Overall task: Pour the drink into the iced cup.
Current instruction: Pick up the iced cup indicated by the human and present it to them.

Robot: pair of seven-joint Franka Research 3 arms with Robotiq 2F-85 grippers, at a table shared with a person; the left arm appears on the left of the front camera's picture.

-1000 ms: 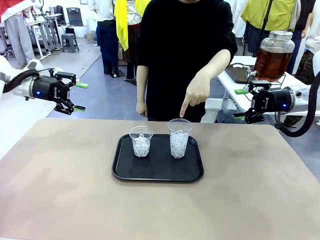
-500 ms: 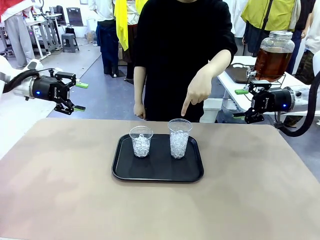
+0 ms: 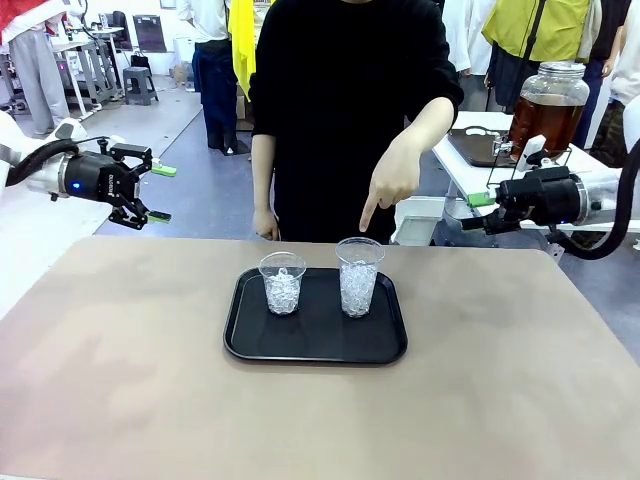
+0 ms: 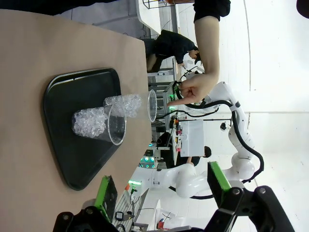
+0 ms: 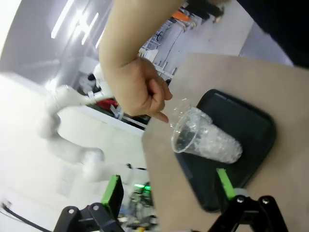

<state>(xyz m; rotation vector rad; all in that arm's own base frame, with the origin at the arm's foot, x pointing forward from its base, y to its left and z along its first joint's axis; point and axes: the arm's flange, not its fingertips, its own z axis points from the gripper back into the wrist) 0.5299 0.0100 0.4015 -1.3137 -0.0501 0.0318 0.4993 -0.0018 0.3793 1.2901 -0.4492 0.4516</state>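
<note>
- Front view: the drink (image 3: 543,128) is in a glass jar (image 3: 552,92) on a side table (image 3: 455,170), behind the right gripper (image 3: 478,212) and well apart from the black tray (image 3: 250,345). Two clear cups with ice stand on the tray. The person's hand (image 3: 388,185) holds nothing; its index finger points down at the taller cup (image 3: 359,277), and the shorter cup (image 3: 282,283) stands beside that one. I judge that nothing is poured yet, so fetching the drink and pouring both remain.
- Front view, arms: the left gripper (image 3: 160,193) and the right gripper hang at the table's sides, jaws apart and empty.
- Left wrist view: the left gripper (image 4: 161,186) is spread wide and far from both cups.
- Right wrist view: the fingertip is almost at the rim of the taller cup (image 5: 205,137).
- Writing: the cups and the tray carry no label that I can see. The small white print on the grippers is too small to read.
</note>
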